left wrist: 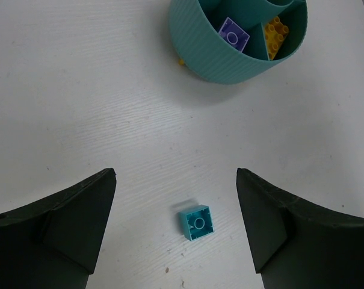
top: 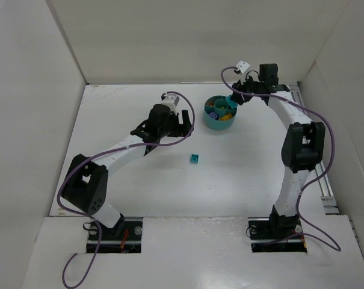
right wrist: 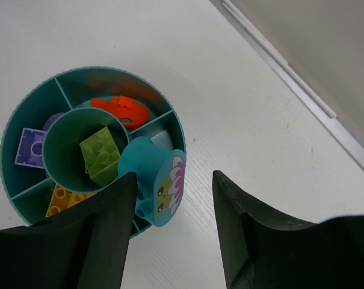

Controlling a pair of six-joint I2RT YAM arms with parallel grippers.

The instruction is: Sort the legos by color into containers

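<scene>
White counter (top: 169,192), white walls all round. From above, the round teal tub (top: 219,124) sits at the far side, a lone teal brick (top: 194,158) well apart from it. Left wrist: left claw (left wrist: 175,173) spread wide, released, that square upturned brick lying between its fingers. Right wrist: right claw (right wrist: 174,176) released above the tub, a round teal piece (right wrist: 147,179) with a flower print against one finger at the rim. Purple brick (right wrist: 30,146), yellow brick (right wrist: 62,198), orange-red piece (right wrist: 123,109) in separate wedges, light green brick (right wrist: 100,153) in the central ring

flower-faced teal piece (right wrist: 150,178) over tub (right wrist: 30,103)
</scene>
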